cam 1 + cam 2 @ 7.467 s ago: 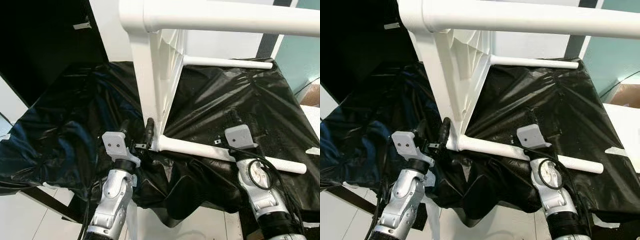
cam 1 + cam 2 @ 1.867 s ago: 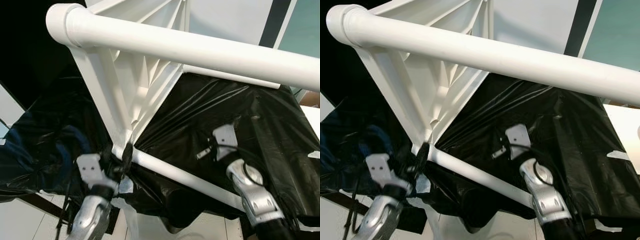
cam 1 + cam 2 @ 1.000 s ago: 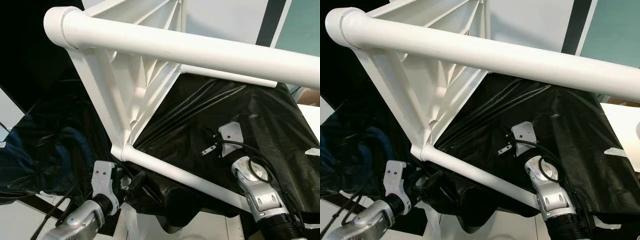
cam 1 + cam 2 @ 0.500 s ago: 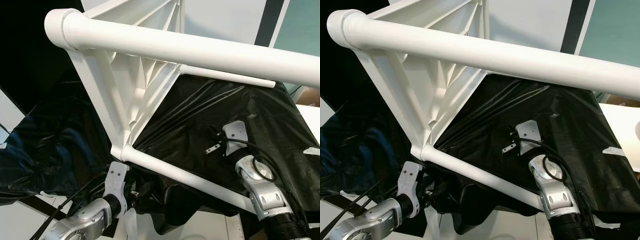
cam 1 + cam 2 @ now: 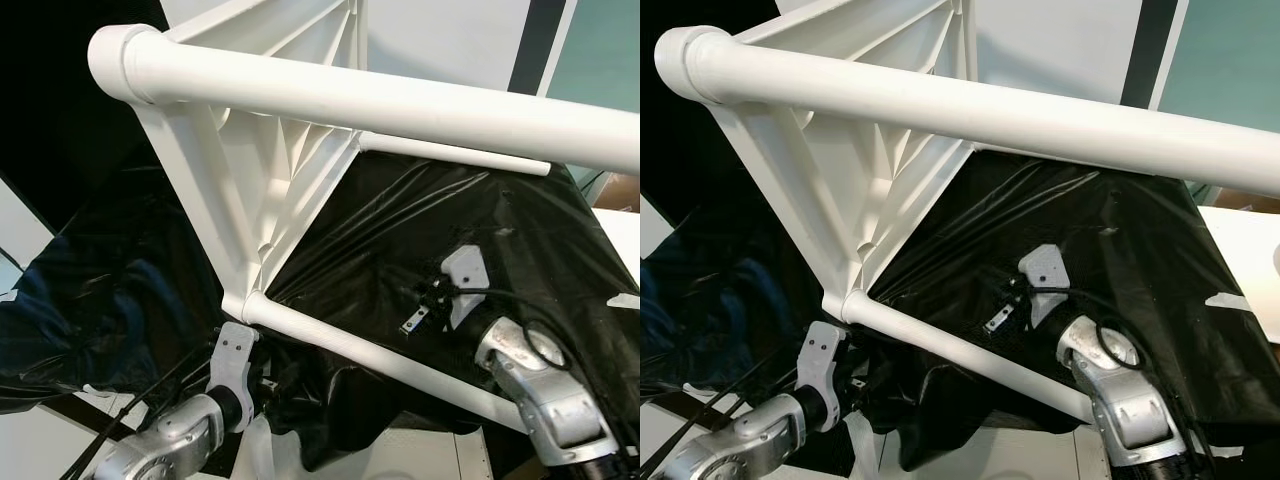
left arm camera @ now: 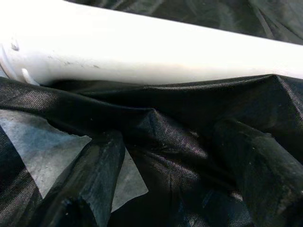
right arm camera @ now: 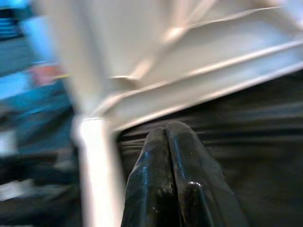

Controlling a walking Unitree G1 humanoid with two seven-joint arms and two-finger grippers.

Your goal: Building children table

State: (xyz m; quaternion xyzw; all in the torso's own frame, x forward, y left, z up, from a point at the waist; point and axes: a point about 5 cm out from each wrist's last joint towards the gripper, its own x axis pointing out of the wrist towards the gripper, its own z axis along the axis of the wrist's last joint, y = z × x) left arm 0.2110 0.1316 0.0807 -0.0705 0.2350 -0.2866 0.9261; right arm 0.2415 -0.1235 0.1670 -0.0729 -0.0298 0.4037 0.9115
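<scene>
The white children table (image 5: 250, 190) is tipped on its side on a black sheet (image 5: 560, 230), with its ribbed underside facing me. One long leg (image 5: 400, 105) crosses the top of the head views. A lower leg (image 5: 380, 355) runs down to the right, and a thinner far leg (image 5: 450, 155) lies behind. My left gripper (image 6: 180, 189) is open, just below the lower leg near its joint, with only crumpled sheet between its fingers. My right gripper (image 7: 166, 133) is shut on nothing and hovers over the sheet, pointing at the underside beyond the lower leg.
The sheet drapes over the near edge of the work surface, with pale floor tiles (image 5: 420, 455) below. A dark cabinet (image 5: 60, 120) stands at the left and a teal panel (image 5: 600, 50) at the back right. A pale tape patch (image 6: 33, 151) sticks to the sheet.
The table is still tipped over and one leg still crosses overhead. My left gripper dropped from beside the leg joint to beneath the lower leg. The right gripper shifted and turned.
</scene>
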